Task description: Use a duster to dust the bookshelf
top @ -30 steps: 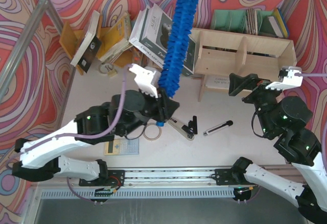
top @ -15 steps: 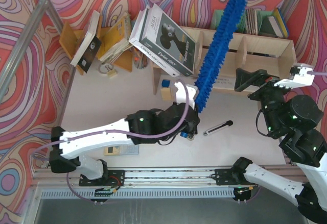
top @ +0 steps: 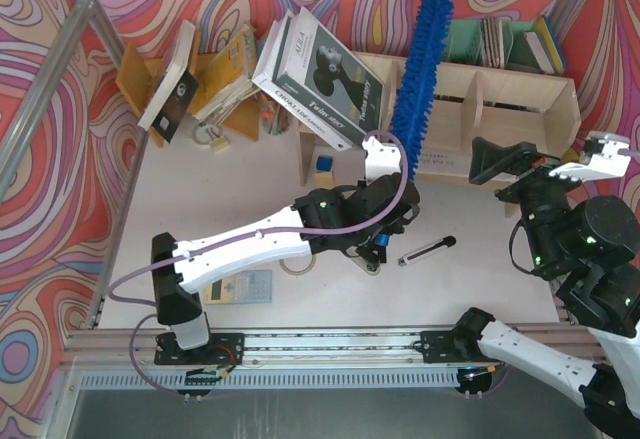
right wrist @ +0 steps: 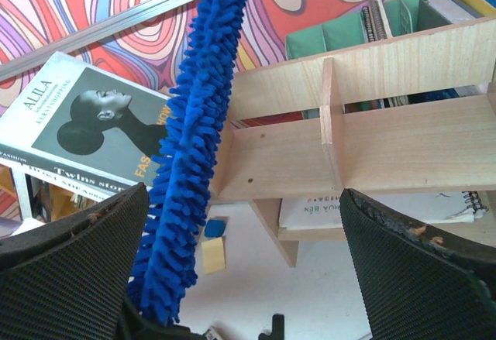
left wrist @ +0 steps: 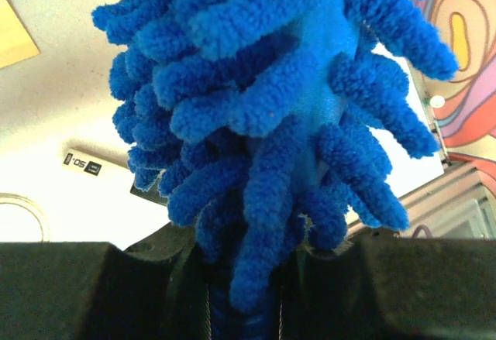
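The left fingers (left wrist: 62,286) are clamped tight on the base of the duster (top: 420,59), whose blue head rises nearly upright at the left end of the bookshelf (top: 500,99). The right fingers (right wrist: 418,274) stand spread wide and empty, facing the bookshelf's right half.

Tip of the duster (right wrist: 195,123) past right wrist view's top edge
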You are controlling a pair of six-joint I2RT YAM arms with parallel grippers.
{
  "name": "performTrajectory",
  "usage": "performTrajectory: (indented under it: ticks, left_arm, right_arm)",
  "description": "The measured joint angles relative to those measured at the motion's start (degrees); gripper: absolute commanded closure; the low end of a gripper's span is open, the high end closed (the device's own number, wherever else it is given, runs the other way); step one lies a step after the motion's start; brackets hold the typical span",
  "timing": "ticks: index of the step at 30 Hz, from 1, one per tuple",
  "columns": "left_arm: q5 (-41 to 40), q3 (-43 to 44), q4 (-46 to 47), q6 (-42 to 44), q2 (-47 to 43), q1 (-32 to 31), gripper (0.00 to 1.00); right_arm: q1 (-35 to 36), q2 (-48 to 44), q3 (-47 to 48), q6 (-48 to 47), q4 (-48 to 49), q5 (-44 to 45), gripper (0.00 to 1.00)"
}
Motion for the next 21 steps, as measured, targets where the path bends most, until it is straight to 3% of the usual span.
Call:
performTrajectory:
  ticks: [10,21]
  left_arm:
    - [1.9,3.1,-2.0,-1.3,6.4,4.2,1.0]
    - [9.8,14.3,-2.6,-0.1,14.6,3.7,1.0]
  right_arm:
    - [0.0,-1.2,-1.3,0.0,-0.6,1.0,0.01]
    - [0.0,-2.2,-3.1,0.2,-1.3,2.3,0.01]
